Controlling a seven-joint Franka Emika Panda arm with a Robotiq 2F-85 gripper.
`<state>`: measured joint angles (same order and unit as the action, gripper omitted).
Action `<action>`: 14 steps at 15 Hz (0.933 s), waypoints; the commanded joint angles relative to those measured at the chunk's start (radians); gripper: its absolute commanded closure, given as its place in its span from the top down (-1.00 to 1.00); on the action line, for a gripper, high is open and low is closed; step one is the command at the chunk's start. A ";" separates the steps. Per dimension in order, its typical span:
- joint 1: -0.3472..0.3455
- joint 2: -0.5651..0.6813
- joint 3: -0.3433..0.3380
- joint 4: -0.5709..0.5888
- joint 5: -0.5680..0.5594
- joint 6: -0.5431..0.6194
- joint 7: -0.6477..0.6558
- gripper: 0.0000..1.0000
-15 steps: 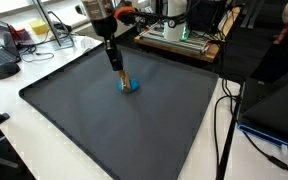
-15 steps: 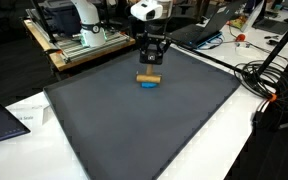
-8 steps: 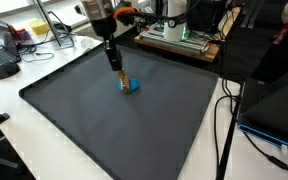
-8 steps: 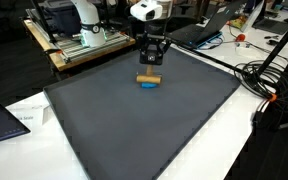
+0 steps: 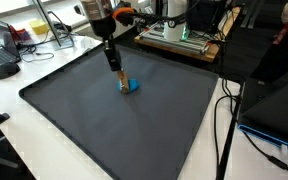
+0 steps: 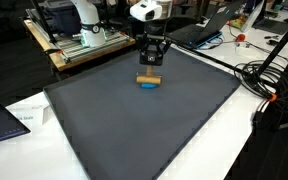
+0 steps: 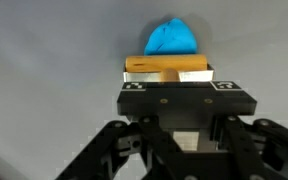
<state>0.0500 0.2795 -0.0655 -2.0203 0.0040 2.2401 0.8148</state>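
Only the wrist view shows us the grip up close. The tool (image 7: 168, 80) is closed on the handle of a wooden roller (image 7: 167, 67), which lies crosswise beyond its fingers. A blue lump (image 7: 171, 40) shows just beyond the roller's far edge.

In both exterior views these things are small. The tool (image 5: 117, 66) comes down from above with the wooden roller (image 5: 125, 82) at its tip. The blue lump (image 5: 132, 87) sits right under it on the grey mat (image 5: 134, 135). From the other side we see the wooden roller (image 6: 148, 78) lying level across the blue lump (image 6: 148, 85). We cannot tell whether the roller rests on the lump or hangs just over it.

The grey mat covers most of the white counter (image 5: 9, 105). The roller and lump sit in the mat's far half, well apart from every edge, with open mat on all sides of them. Past the mat's rim, cables (image 6: 259, 78) lie along one side, and the nearest mat edge is the far one.

Against the frames from a second ago, we find little moved. The tool and roller have shifted slightly, the lump stands in the same place, and the grip is as tight as it was.
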 commanded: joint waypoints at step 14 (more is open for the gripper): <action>0.000 0.098 -0.036 0.021 -0.092 0.145 0.020 -0.56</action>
<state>0.0500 0.2841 -0.0692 -2.0202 -0.0235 2.2714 0.8163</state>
